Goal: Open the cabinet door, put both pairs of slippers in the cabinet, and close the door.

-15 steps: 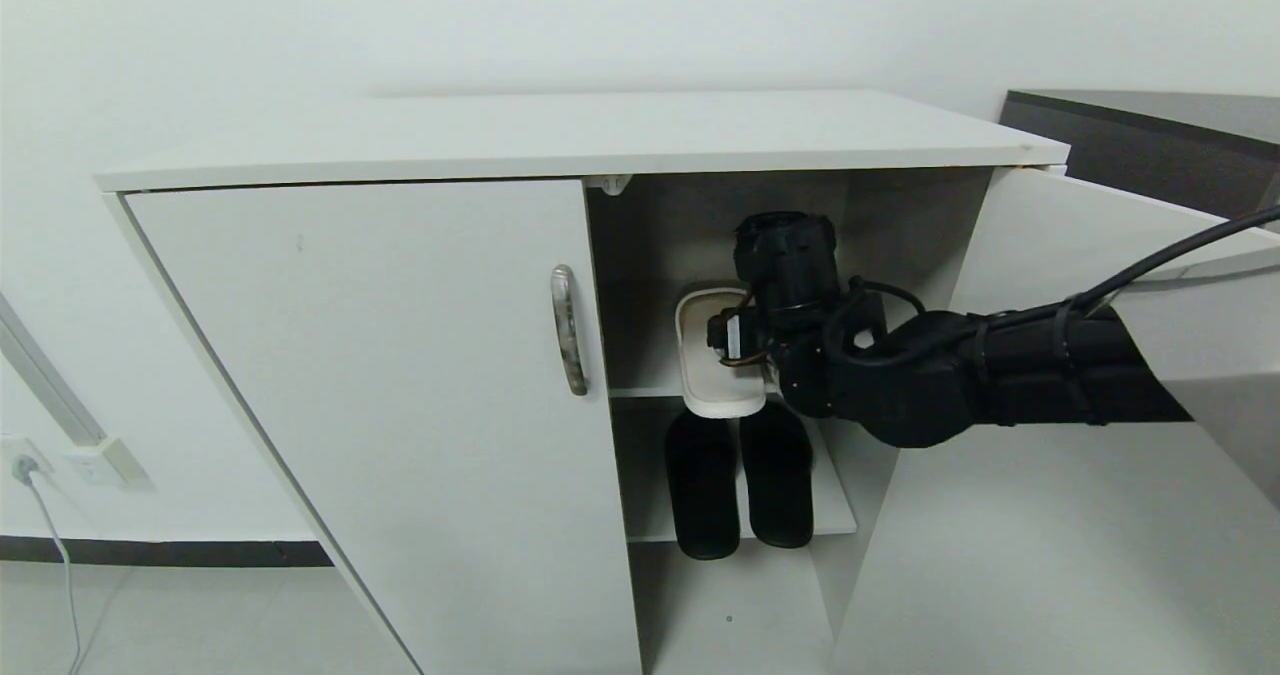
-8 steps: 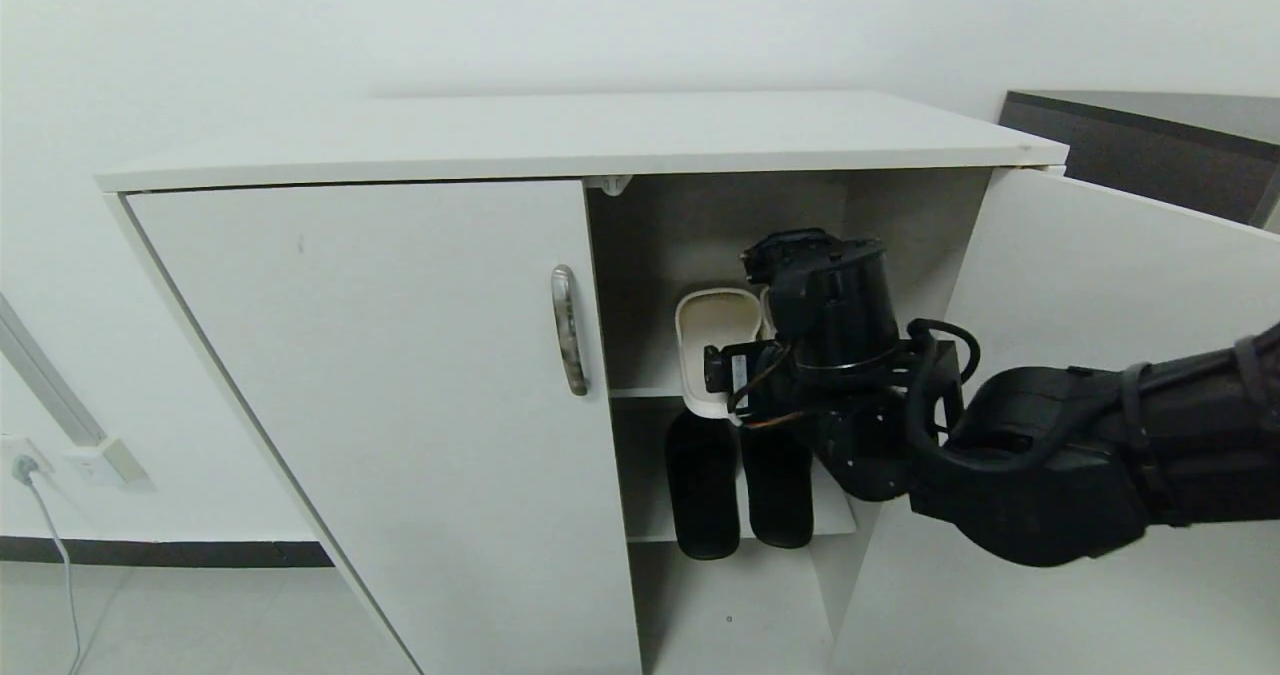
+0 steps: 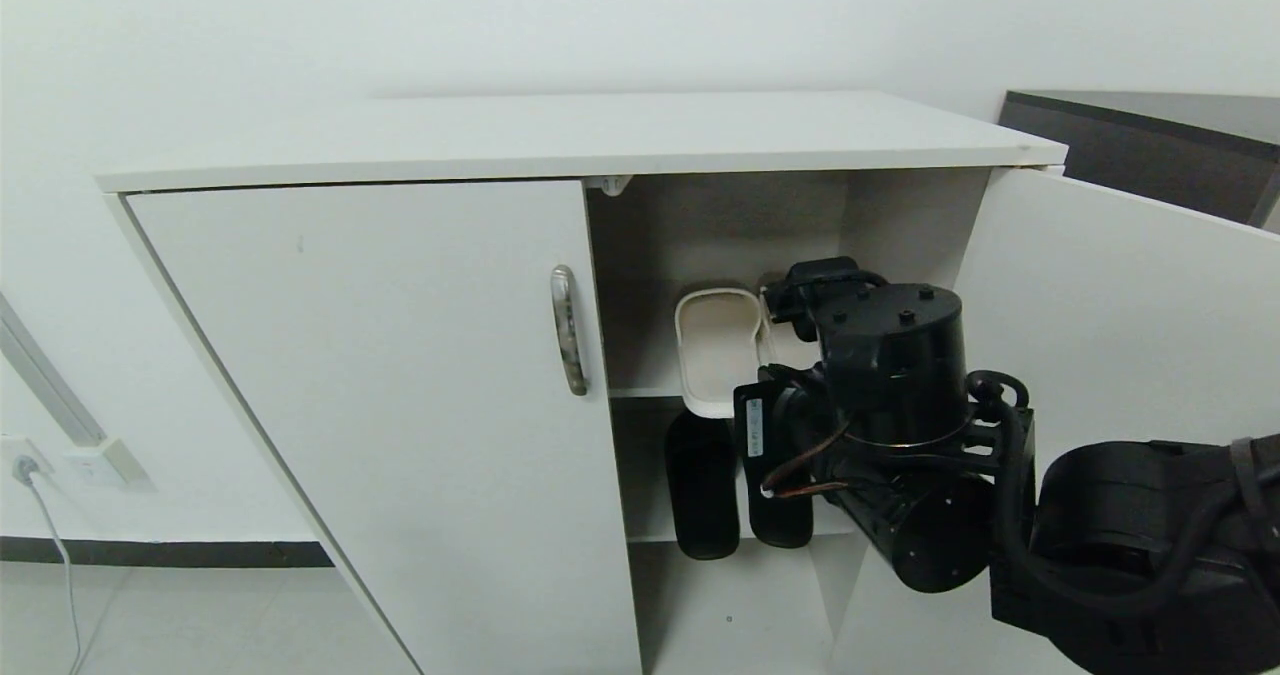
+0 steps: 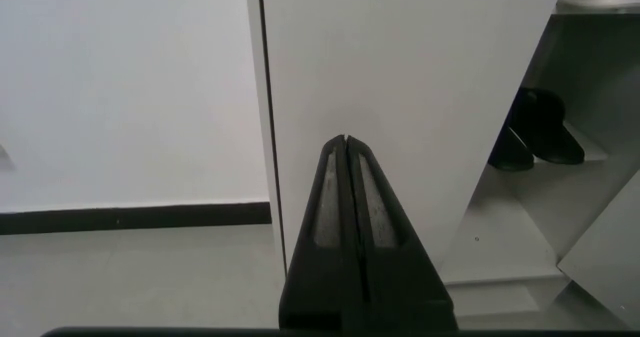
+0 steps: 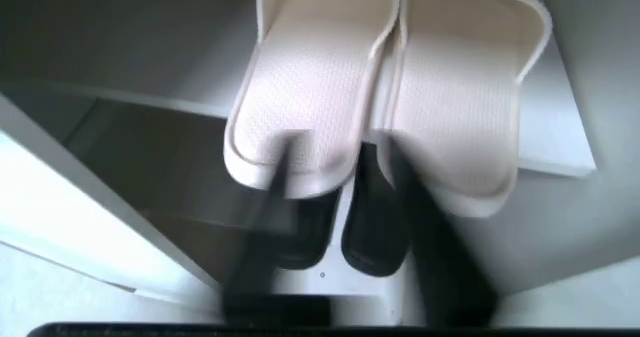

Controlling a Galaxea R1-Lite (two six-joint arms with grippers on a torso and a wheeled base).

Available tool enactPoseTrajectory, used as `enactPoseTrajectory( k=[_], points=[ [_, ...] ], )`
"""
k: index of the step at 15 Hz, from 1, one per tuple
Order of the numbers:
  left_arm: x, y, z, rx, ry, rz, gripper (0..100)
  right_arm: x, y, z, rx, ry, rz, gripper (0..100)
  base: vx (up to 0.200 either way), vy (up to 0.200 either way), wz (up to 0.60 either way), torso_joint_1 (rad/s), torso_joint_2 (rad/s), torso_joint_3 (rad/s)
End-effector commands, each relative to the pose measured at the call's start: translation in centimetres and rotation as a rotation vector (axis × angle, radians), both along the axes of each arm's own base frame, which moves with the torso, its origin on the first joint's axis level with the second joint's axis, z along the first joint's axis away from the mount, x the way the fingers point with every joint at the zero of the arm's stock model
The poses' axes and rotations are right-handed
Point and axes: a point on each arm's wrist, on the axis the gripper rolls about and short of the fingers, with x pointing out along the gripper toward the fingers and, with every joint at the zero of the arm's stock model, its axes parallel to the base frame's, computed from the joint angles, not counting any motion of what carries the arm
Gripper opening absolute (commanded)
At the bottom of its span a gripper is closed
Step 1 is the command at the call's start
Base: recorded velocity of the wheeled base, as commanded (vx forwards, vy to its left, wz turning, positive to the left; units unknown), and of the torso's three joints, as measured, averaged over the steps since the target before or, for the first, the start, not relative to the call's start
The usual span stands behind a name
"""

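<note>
Left end effector (image 4: 345,162): clenched, empty, facing the shut left-hand white cabinet door (image 3: 380,405).
Cream foam slippers (image 3: 718,350): on upper shelf (image 3: 640,392), long axes running inward.
Black slippers (image 3: 703,485): on lower shelf (image 3: 840,527).
Right end effector (image 5: 345,192): nearly closed, empty, just outside the cream pair.
Open right-hand white door (image 3: 1110,305): to its right, nearer that arm.

Black cabled arm (image 3: 1120,500), slim black left pincer (image 4: 345,145)

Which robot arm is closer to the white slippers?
Right. The right gripper is just in front of the white slippers; the left gripper is farther off, facing the closed door.
</note>
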Motion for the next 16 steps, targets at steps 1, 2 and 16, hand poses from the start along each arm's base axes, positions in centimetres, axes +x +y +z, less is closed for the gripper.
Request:
enactPoseTrajectory(
  k=[1, 2, 16],
  points=[
    [0.01, 0.00, -0.01, 0.000, 0.001, 0.000, 0, -0.33, 0.06, -0.08, -0.003, 0.002, 0.008, 0, 0.000, 0.000, 0.00, 0.000, 0.00, 0.000],
    [0.01, 0.00, -0.01, 0.000, 0.001, 0.000, 0, -0.38, 0.08, -0.12, -0.006, 0.002, 0.009, 0, 0.000, 0.000, 0.00, 0.000, 0.00, 0.000],
    [0.01, 0.00, -0.01, -0.001, 0.001, 0.000, 0, -1.00, 0.75, -0.64, -0.019, 0.011, 0.032, 0, -0.129, 0.000, 0.00, 0.003, 0.00, 0.002]
  ],
)
